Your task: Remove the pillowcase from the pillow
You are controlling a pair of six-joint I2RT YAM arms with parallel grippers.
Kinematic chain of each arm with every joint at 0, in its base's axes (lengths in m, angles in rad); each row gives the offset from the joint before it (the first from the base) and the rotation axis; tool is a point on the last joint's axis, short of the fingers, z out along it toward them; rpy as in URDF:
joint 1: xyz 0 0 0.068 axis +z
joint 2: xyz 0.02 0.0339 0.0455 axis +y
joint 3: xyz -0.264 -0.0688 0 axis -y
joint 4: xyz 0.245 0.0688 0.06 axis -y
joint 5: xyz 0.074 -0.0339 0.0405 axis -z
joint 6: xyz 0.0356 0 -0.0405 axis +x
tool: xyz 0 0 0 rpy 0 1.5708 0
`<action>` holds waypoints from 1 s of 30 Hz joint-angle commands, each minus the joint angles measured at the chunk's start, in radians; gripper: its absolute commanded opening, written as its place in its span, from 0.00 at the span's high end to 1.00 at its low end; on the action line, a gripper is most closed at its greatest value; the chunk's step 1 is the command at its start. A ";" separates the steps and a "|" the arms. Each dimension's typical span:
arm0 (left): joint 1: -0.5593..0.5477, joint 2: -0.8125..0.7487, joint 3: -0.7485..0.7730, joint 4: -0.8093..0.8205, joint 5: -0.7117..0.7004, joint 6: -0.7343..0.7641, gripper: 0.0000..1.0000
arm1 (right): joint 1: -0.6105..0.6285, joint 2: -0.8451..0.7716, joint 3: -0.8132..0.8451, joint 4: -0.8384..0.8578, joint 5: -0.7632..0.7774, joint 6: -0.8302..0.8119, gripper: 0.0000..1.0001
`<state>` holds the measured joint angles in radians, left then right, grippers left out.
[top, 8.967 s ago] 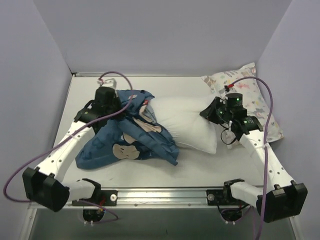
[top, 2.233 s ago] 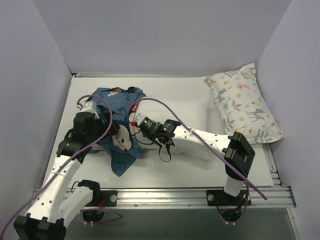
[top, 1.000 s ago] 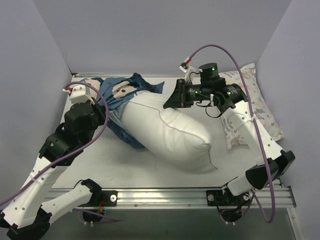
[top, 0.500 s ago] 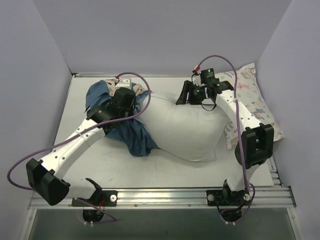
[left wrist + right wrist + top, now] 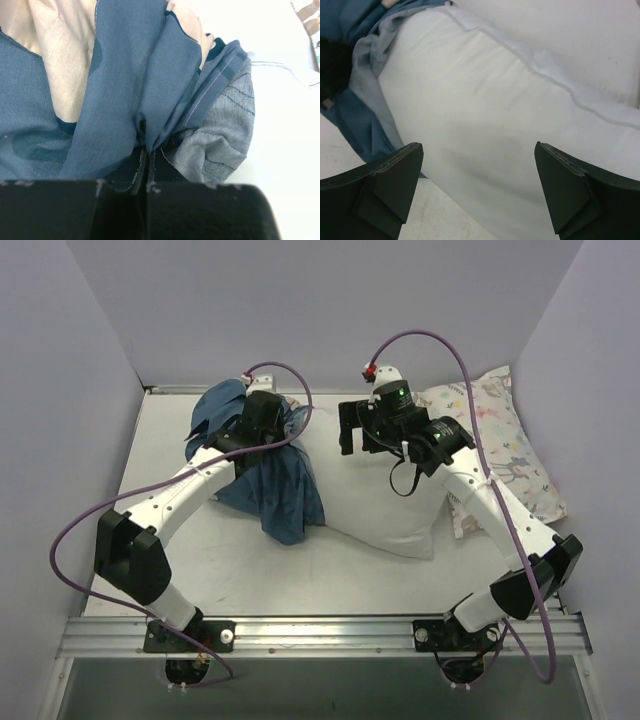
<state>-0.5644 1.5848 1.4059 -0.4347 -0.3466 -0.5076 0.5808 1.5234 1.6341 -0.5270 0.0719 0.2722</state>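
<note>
The left tool (image 5: 145, 159) pinched the blue pillowcase (image 5: 283, 495) tight. The right tool (image 5: 477, 152) hung wide open over the white pillow (image 5: 378, 508).

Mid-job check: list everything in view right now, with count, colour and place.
pillowcase: one, navy blue with pale print, bunched left of centre against the pillow's left end
pillow: one, plain white, centre, partly under the right arm
patterned pillow: one, white with pastel print, far right corner
table: one, white, under everything
left gripper: one, black, shut on the pillowcase
right gripper: one, black, open over the pillow
</note>
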 commanded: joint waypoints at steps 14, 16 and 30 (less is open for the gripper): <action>-0.002 0.005 -0.019 0.031 0.238 -0.017 0.38 | 0.063 0.326 -0.223 0.088 -0.055 0.005 0.89; -0.011 -0.023 -0.021 0.056 0.233 0.023 0.21 | 0.065 0.337 -0.229 0.108 -0.060 0.018 1.00; -0.064 -0.129 -0.202 0.066 0.073 0.061 0.04 | 0.040 0.311 -0.211 0.137 -0.124 0.038 1.00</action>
<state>-0.6182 1.4574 1.2209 -0.4213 -0.2619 -0.4755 0.6006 1.7813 1.4536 -0.2672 0.0708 0.2722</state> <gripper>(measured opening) 0.954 0.100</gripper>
